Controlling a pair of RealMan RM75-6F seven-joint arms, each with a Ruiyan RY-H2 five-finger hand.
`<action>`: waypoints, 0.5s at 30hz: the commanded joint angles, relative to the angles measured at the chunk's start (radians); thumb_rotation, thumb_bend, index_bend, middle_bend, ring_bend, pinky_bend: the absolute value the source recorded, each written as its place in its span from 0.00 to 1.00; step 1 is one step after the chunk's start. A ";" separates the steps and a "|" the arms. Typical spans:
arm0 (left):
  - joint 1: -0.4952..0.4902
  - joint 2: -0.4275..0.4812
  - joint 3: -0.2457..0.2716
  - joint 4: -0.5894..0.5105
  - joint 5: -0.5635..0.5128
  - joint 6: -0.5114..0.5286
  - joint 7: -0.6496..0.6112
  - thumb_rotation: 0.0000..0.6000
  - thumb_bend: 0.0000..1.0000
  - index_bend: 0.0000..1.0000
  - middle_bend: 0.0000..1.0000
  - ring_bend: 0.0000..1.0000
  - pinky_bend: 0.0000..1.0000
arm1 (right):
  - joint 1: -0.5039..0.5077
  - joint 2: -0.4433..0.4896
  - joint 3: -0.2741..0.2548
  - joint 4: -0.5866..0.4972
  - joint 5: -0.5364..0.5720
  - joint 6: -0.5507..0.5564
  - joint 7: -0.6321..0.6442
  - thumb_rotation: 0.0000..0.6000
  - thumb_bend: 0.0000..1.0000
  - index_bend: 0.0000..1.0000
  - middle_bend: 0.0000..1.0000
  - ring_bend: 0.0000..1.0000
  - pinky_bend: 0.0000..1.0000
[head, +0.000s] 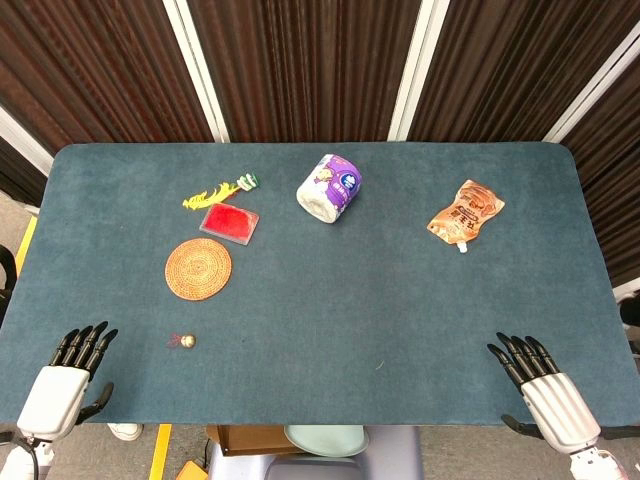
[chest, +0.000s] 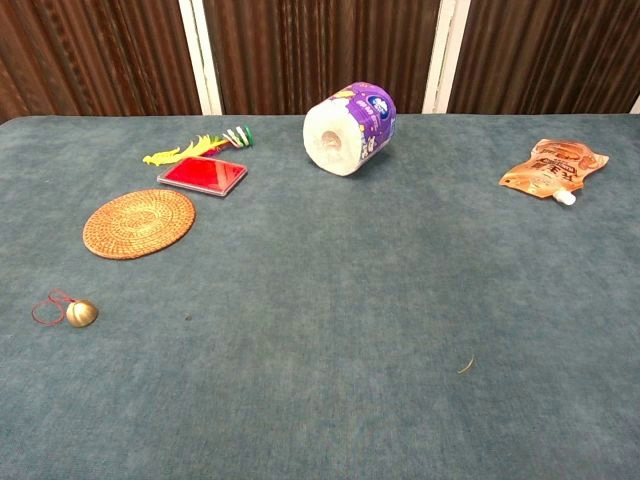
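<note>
While both hands rest empty, fingers apart, the small bell (head: 187, 341) lies just inward of the left hand (head: 68, 375) — right hand (head: 540, 385) well apart.

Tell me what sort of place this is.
Probably a lab or test room rigged for tabletop handling, not a home. A table covered in teal felt holds unrelated items: a toilet paper roll, a woven coaster, an orange pouch. Dark pleated curtains close off the back.

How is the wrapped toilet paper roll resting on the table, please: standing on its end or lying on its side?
The toilet paper roll is lying on its side: in the chest view its round end with the core hole faces the camera, and its curved, wrapped side rests on the table.
</note>
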 joint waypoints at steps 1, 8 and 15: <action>-0.004 -0.013 0.002 0.006 0.011 -0.016 -0.001 1.00 0.41 0.00 0.00 0.00 0.08 | 0.004 -0.001 -0.002 -0.002 -0.001 -0.010 0.000 1.00 0.18 0.00 0.00 0.00 0.00; -0.067 -0.168 -0.063 0.133 0.022 -0.068 -0.057 1.00 0.41 0.06 0.47 0.37 0.56 | 0.009 -0.008 -0.004 -0.006 0.000 -0.026 -0.012 1.00 0.18 0.00 0.00 0.00 0.00; -0.146 -0.337 -0.130 0.343 -0.043 -0.176 -0.042 1.00 0.41 0.28 0.99 0.88 1.00 | 0.017 -0.016 -0.003 -0.009 0.002 -0.044 -0.024 1.00 0.18 0.00 0.00 0.00 0.00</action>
